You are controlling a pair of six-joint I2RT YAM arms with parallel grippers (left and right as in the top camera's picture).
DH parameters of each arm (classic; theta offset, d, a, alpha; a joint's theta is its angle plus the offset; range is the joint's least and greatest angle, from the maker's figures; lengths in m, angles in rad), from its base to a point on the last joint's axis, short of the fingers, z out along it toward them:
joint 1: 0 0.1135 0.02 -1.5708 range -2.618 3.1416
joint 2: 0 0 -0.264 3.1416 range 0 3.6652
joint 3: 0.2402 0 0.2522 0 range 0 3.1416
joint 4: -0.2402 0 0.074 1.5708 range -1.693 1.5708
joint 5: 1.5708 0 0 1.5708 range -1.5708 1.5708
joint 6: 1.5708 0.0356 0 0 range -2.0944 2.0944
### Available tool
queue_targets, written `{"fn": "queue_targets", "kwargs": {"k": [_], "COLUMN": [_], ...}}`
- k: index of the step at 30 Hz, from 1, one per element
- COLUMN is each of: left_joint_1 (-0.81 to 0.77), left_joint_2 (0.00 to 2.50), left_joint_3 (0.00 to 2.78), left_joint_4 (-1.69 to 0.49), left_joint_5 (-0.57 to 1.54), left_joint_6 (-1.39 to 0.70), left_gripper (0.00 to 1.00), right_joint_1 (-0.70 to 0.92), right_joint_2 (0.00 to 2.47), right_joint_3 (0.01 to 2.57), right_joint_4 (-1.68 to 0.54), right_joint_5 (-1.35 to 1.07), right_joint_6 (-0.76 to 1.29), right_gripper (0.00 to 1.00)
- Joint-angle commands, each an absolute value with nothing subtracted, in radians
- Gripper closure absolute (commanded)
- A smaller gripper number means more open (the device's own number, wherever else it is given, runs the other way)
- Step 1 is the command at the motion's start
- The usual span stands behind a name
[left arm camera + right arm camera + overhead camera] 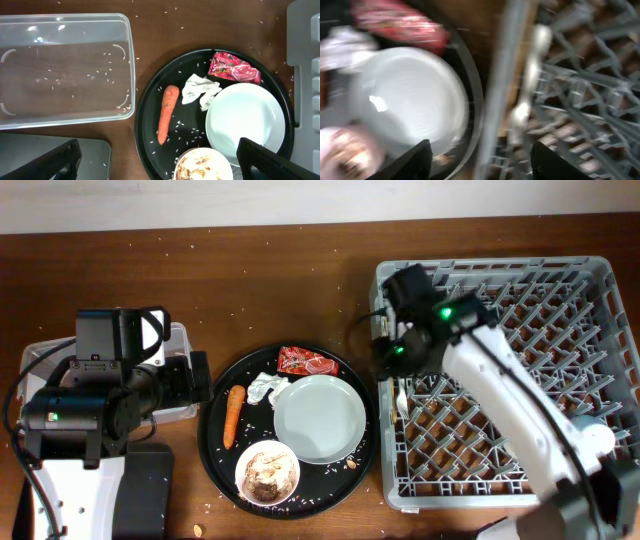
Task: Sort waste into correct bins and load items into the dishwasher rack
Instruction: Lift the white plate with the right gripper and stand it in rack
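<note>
Waste lay on the round black tray [322,486] in the overhead view. A red snack wrapper [308,361] sat at the far edge, a crumpled white tissue [265,388] lay just beside it, and an orange carrot [233,416] lay along the left side. A round white plate [320,419] filled the tray's right half. A white bowl [268,473] holding brownish food scraps [266,470] sat at the near edge. The dishwasher rack [560,330] stood just to the right of the tray. The right gripper [388,362] hung over the rack's left wall. A white utensil [402,396], possibly the fork or spoon, lay in the rack near it. The left gripper [192,380] hovered at the right end of the clear tub [40,352], which the arm largely covered. The shallow black bin [152,485] lay nearer, partly under the same arm.

In the left wrist view, the two fingers [55,162] stood wide apart at the lower corners with nothing held between them. The tub rested beside the round tray without touching it and contained only scattered rice grains [107,55]. More grains lay on the tray around the carrot.

The right wrist view was heavily blurred. Its fingers [415,160] were spread wide and gripped nothing. The plate and wrapper showed to the left, and the rack's lattice showed to the right.
</note>
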State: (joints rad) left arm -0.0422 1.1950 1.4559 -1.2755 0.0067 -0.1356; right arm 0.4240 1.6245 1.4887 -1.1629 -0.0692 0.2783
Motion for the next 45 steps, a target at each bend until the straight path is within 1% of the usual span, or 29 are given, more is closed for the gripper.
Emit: {"fn": "queue_targets", "kwargs": {"k": [1,4,5,7,10,14,16,17,18,20,21,22,23,24,29,34,36,40,41,42,44,45], "left_joint_1": [-0.035,-0.035,-0.035,-0.035,-0.035,-0.035,-0.035,-0.035,-0.035,-0.035,-0.035,-0.035,-0.035,-0.035,-0.035,-0.035,-0.035,-0.035,-0.035,-0.035,-0.035,-0.035], "left_joint_2": [1.196,1.196,1.196,1.196,1.196,1.196,1.196,1.196,1.196,1.196,1.196,1.196,1.196,1.196,1.196,1.196,1.196,1.196,1.196,1.196,1.196,1.196], "left_joint_3": [1.463,1.463,1.463,1.463,1.463,1.463,1.463,1.463,1.463,1.463,1.463,1.463,1.463,1.463,1.463,1.463,1.463,1.463,1.463,1.463,1.463,1.463], "left_joint_4": [-1.274,-1.274,-1.274,-1.274,-1.274,-1.274,-1.274,-1.274,-1.274,-1.274,-1.274,-1.274,-1.274,-1.274,-1.274,-1.274,-1.274,-1.274,-1.274,-1.274,-1.274,-1.274], "left_joint_5": [0.000,0.000,0.000,0.000,0.000,0.000,0.000,0.000,0.000,0.000,0.000,0.000,0.000,0.000,0.000,0.000,0.000,0.000,0.000,0.000,0.000,0.000], "left_joint_6": [-0.134,-0.134,-0.134,-0.134,-0.134,-0.134,-0.134,-0.134,-0.134,-0.134,-0.134,-0.134,-0.134,-0.134,-0.134,-0.134,-0.134,-0.134,-0.134,-0.134,-0.134,-0.134], "left_gripper": [0.01,0.01,0.01,0.01,0.01,0.01,0.01,0.01,0.01,0.01,0.01,0.01,0.01,0.01,0.01,0.01,0.01,0.01,0.01,0.01,0.01,0.01], "right_joint_1": [0.566,0.672,0.690,0.700,0.700,0.699,0.698,0.700,0.700,0.700,0.700,0.700,0.700,0.699,0.679,0.680,0.679,0.679,0.677,0.645,0.566,0.512], "right_joint_2": [1.593,1.652,1.681,1.739,1.841,1.909,1.910,1.910,1.910,1.910,1.910,1.910,1.910,1.908,1.865,1.714,1.656,1.510,1.482,1.434,1.388,1.379], "right_joint_3": [1.510,1.485,1.475,1.468,1.432,1.304,1.232,1.190,1.169,1.159,1.159,1.159,1.159,1.159,1.171,1.273,1.325,1.502,1.543,1.607,1.625,1.625], "right_joint_4": [-1.148,-1.145,-1.145,-1.154,-1.191,-1.134,-1.071,-1.001,-0.953,-0.908,-0.898,-0.894,-0.896,-0.902,-0.961,-0.995,-1.034,-1.201,-1.255,-1.361,-1.411,-1.412], "right_joint_5": [-0.094,-0.093,-0.093,-0.094,-0.097,-0.102,-0.130,-0.147,-0.148,-0.149,-0.149,-0.147,-0.147,-0.145,-0.127,-0.045,0.034,0.348,0.447,0.685,0.927,1.003], "right_joint_6": [0.350,0.492,0.543,0.628,0.736,0.771,0.791,0.790,0.785,0.767,0.768,0.768,0.768,0.768,0.767,0.658,0.658,0.658,0.658,0.658,0.652,0.601], "right_gripper": [0.37,0.39,0.41,0.42,0.48,0.48,0.48,0.48,0.51,0.59,0.67,0.83,0.90,0.95,0.96,0.96,0.96,0.96,0.96,0.96,0.96,0.96]}}
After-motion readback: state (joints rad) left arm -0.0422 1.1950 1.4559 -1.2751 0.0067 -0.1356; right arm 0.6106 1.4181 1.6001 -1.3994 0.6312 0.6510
